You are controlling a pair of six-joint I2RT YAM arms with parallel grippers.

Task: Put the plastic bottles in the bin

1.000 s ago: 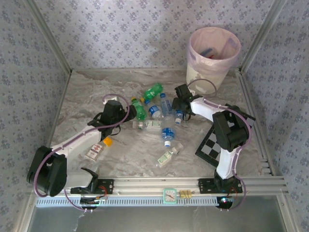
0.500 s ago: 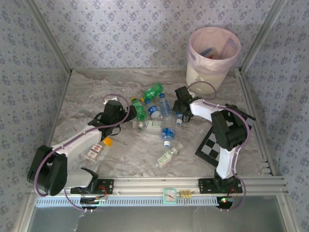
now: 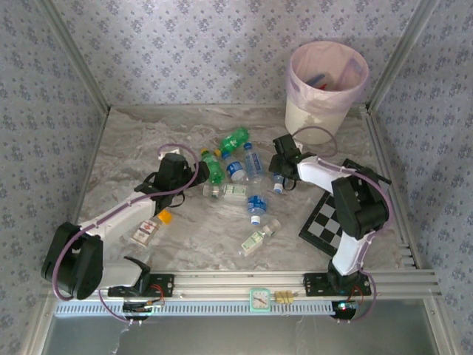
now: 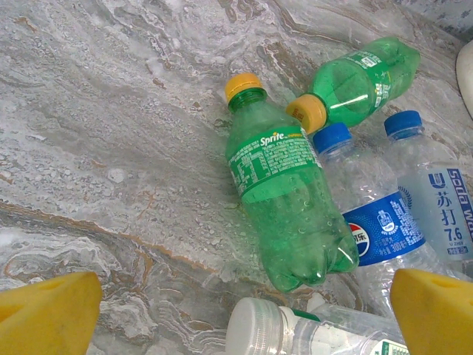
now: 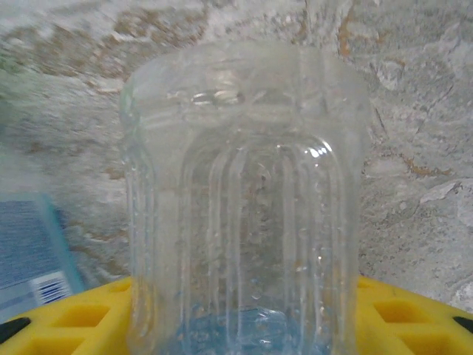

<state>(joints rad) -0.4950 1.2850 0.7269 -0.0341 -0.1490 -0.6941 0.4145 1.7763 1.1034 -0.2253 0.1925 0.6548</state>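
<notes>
While lying flat, the Sprite bottle points its cap far-left.

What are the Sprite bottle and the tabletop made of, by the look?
Sprite bottle: thin clear-green plastic, glossy; highlights and a see-through wall show it. Its yellow cap: opaque plastic. Tabletop: grey marble pattern with brown veins, matte surface; real stone or printed sheet, I cannot tell.

We see soft, even light from above, with only faint shadows on the marble table. The clear bottle is very close and blurry. Small white shine sits on the nearer green bottle.
</notes>
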